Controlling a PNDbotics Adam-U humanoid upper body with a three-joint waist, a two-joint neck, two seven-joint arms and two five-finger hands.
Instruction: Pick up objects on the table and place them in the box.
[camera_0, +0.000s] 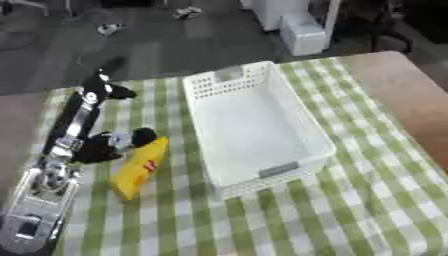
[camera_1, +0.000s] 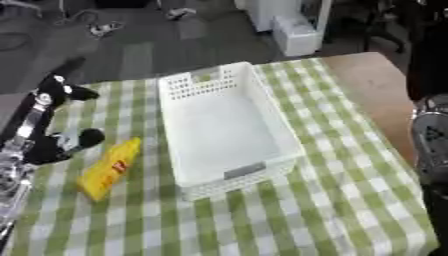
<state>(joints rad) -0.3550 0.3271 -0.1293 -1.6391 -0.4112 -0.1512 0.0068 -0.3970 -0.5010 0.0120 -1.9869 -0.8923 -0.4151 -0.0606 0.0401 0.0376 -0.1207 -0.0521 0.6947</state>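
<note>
Lying on the green-and-white checked table (camera_0: 367, 210), yellow plastic bottle (camera_0: 138, 169), left of the white perforated plastic box (camera_0: 254, 131), black left hand (camera_0: 103, 90) hovering beyond it, fingers spread and released, grasping nothing.

— What does the robot's left arm (camera_0: 61, 150) look like?

— It is long and thin. It is black with shiny silver parts. Near the bottom there is a big silver block (camera_0: 39, 200) with dark bits in it.

— And the left hand (camera_0: 109, 90)?

— It is black, with a small white spot near the top. Lower down the arm there are round black lumps and a little pale patch.

— Is there another arm?

— Yes, the right arm (camera_1: 430, 145), at the edge. It is black, with a round grey and silver part.
</note>
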